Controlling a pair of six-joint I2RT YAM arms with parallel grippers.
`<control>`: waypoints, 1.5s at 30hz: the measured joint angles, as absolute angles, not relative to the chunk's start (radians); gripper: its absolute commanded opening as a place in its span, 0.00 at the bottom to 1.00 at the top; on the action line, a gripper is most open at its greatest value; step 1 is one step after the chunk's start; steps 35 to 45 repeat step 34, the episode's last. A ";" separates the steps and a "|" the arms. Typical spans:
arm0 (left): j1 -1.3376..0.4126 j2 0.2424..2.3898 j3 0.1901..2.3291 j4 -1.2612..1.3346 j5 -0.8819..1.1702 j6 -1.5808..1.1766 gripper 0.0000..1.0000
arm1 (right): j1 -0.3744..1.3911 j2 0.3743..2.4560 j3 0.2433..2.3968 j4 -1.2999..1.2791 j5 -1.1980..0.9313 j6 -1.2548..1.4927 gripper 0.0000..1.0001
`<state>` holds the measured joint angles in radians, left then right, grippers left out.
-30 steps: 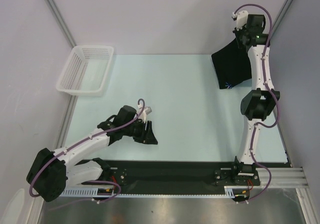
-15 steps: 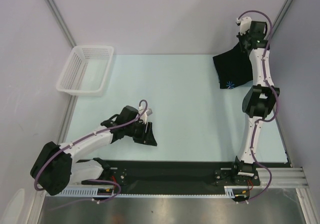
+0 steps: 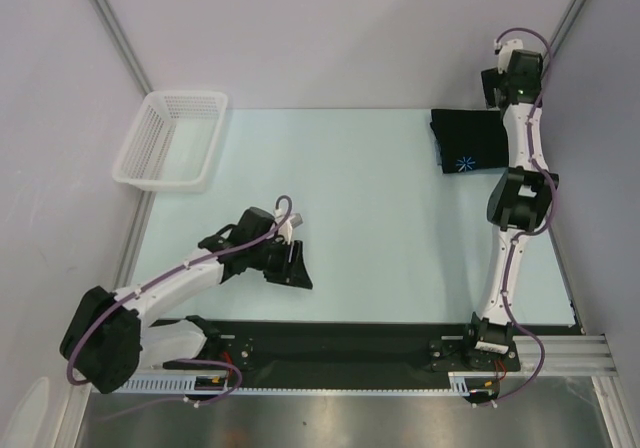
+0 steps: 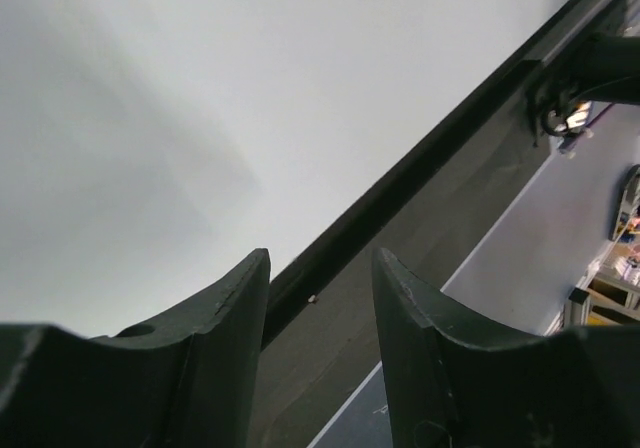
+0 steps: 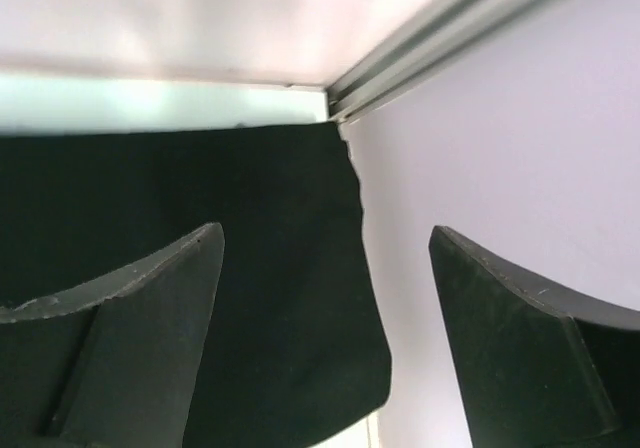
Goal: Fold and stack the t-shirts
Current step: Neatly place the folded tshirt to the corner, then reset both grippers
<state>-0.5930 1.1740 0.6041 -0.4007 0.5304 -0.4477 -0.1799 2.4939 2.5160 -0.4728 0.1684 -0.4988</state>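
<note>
One black t-shirt (image 3: 465,140) lies folded flat at the table's far right corner, its small blue-white starburst mark (image 3: 462,164) near the front edge. My right gripper (image 3: 492,96) hovers over the shirt's back edge, close to the wall. In the right wrist view my right gripper (image 5: 326,230) stands open, wide apart and empty, with the black t-shirt (image 5: 200,268) below it. My left gripper (image 3: 298,268) sits low over the table at near left. The left wrist view shows my left gripper (image 4: 323,258) open with nothing between the fingers.
A white mesh basket (image 3: 188,95) stands at the far left corner against the side wall. A black strip (image 3: 350,343) runs along the table's near edge by the arm bases. Walls and a metal corner post (image 5: 450,28) close in behind the black shirt.
My right gripper has opened and let go of the black shirt, which dropped from hanging to lying flat. The right arm swung further right and down. The left arm barely shifted.
</note>
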 measured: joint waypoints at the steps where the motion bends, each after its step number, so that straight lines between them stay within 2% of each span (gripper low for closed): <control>1: -0.593 1.149 0.604 -0.403 0.530 -0.456 0.52 | -0.181 2.483 2.518 -0.468 0.174 -0.471 1.00; 5: -0.593 1.046 0.603 -0.385 0.532 -0.502 0.53 | -0.143 2.366 2.465 -0.490 0.175 -0.337 1.00; 6: -0.593 1.019 0.602 -0.373 0.533 -0.519 0.58 | -0.120 2.308 2.420 -0.504 0.165 -0.278 1.00; 8: -0.593 0.968 0.595 -0.343 0.530 -0.554 0.62 | -0.069 2.189 2.323 -0.512 0.119 -0.173 1.00; 13: -0.592 0.784 0.533 -0.288 0.497 -0.655 0.70 | 0.084 1.714 1.767 -0.393 -0.080 0.188 1.00; 15: -0.592 0.693 0.487 -0.262 0.482 -0.705 0.80 | 0.139 1.557 1.559 -0.334 -0.158 0.332 1.00; 19: -0.591 0.503 0.340 -0.173 0.458 -0.843 0.85 | 0.207 1.308 1.082 -0.110 -0.298 0.644 1.00; 21: -0.591 0.387 0.250 -0.141 0.446 -0.920 0.98 | 0.245 1.214 0.834 -0.061 -0.336 0.785 1.00; 24: -0.591 0.228 0.146 -0.102 0.417 -1.040 1.00 | 0.300 1.061 0.533 -0.065 -0.353 0.939 1.00; 27: -0.591 0.063 0.053 -0.029 0.402 -1.180 1.00 | 0.308 0.813 0.338 -0.136 -0.353 1.054 1.00; 34: -0.591 0.008 0.043 0.260 0.425 -1.444 1.00 | 0.269 0.332 0.088 -0.163 -0.416 1.261 1.00; 45: -0.591 0.008 0.043 0.260 0.425 -1.444 1.00 | 0.269 0.332 0.088 -0.163 -0.416 1.261 1.00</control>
